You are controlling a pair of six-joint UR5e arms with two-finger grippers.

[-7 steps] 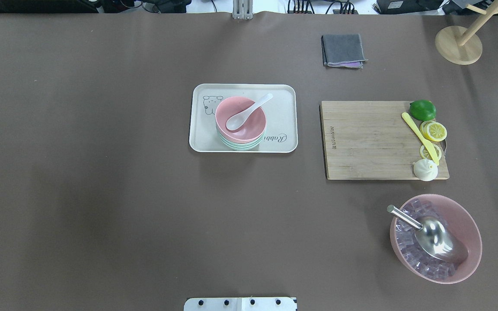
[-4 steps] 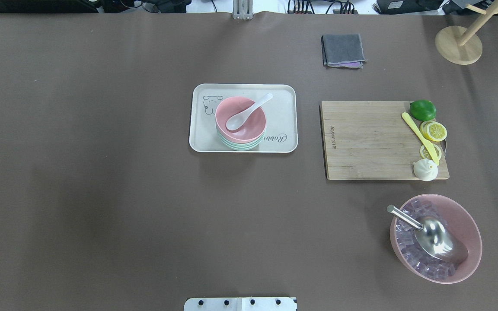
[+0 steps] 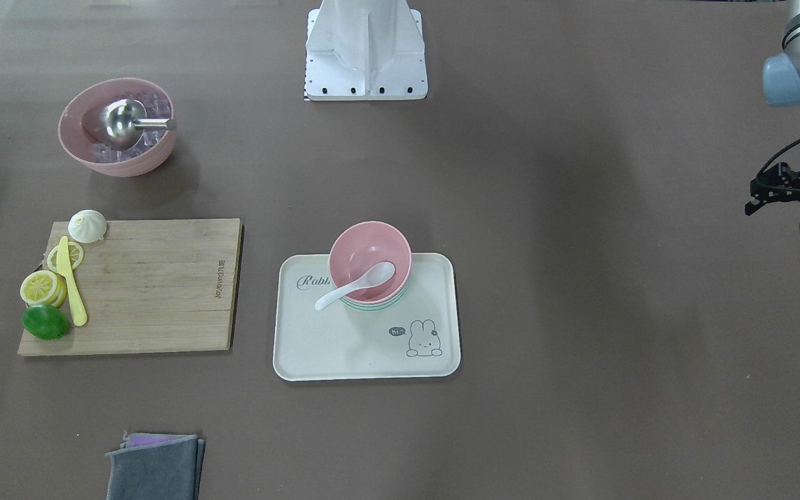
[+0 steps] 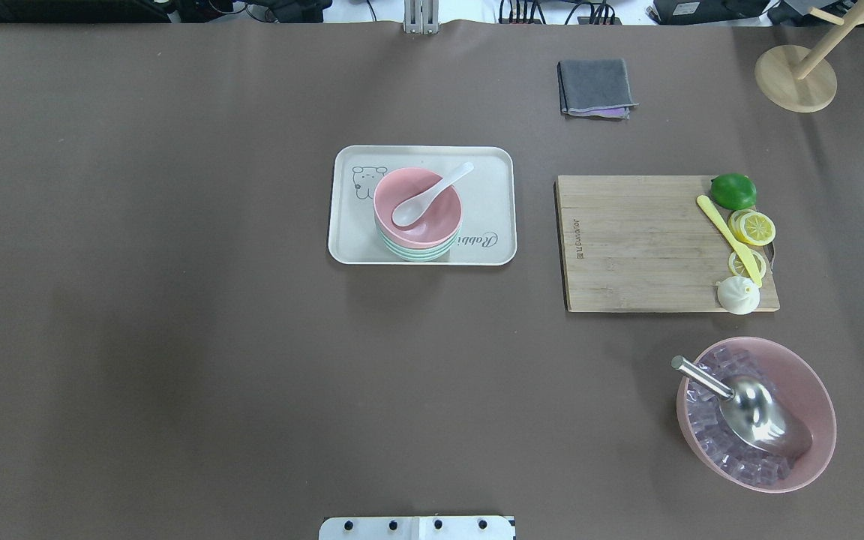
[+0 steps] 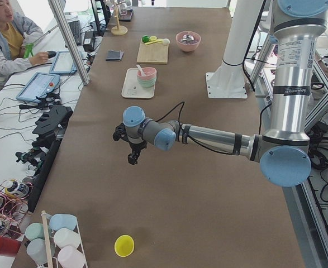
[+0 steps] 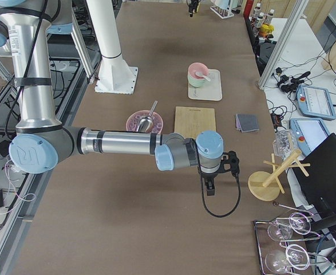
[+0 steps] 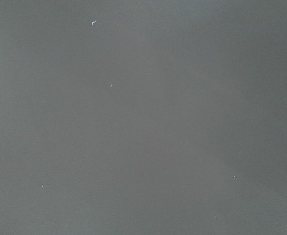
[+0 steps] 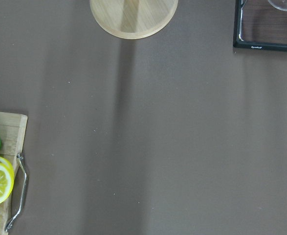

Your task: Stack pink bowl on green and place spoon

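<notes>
On the tray (image 4: 492,161), mid-counter (image 4: 177,337): pink bowl (image 4: 432,225) sits upright, nested on the green bowl (image 4: 413,255). Only the rim bands of the green bowl show beneath the pink.

White spoon (image 4: 426,199): scoop inside the pink bowl, handle leaning over its rim toward the tray's far corner on the robot's right.

Left end effector (image 3: 785,198): well apart from the tray, out toward the robot's left end of the counter, above bare surface. Partly cut by the frame edge; wide open. Nothing seen in it.

Right end effector (image 6: 209,184): well apart from the tray on the opposite side, beyond the cutting board (image 4: 634,244) and near the wooden stand base (image 4: 796,79). Seen from the side camera only; wide open.
</notes>
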